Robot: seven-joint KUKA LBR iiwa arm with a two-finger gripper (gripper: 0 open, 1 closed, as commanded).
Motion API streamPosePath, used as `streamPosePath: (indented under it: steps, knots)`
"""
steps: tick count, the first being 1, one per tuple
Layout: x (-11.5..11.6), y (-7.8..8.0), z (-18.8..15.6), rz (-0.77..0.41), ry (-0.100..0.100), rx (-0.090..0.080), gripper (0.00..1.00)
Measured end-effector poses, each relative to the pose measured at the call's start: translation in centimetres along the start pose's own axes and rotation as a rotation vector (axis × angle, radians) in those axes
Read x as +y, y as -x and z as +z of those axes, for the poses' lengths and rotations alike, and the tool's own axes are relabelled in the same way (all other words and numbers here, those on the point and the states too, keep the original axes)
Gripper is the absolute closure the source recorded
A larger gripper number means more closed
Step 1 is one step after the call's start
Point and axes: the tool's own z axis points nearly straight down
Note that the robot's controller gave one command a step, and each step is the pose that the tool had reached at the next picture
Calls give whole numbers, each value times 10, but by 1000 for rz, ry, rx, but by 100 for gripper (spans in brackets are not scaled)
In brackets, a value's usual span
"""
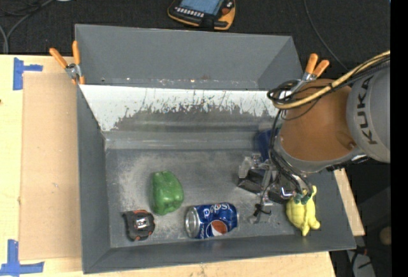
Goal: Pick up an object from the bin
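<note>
My gripper (261, 205) hangs low over the bin floor at the right, just right of a blue Pepsi can (211, 220) lying on its side near the front wall. A yellow soft toy (301, 212) lies close to the gripper's right, against the right wall. A blue thing (262, 140) peeks out behind the arm, mostly hidden. Nothing shows held in the gripper.
A green bell pepper (166, 191) lies left of centre on the bin floor. A small black and red tape measure (139, 225) sits in the front left corner. The arm with its orange cover and cables reaches in over the right rim.
</note>
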Motion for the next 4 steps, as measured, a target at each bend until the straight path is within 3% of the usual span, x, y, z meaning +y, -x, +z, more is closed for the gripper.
streamPosePath:
  steps: [1,2,3,4]
  knots:
    - [0,2,-4,-2,0,-8,0]
    - [79,-3,90,-141,3,2,0]
    - [79,-12,27,-96,-2,-13,0]
    - [77,-7,79,-126,0,7,0]
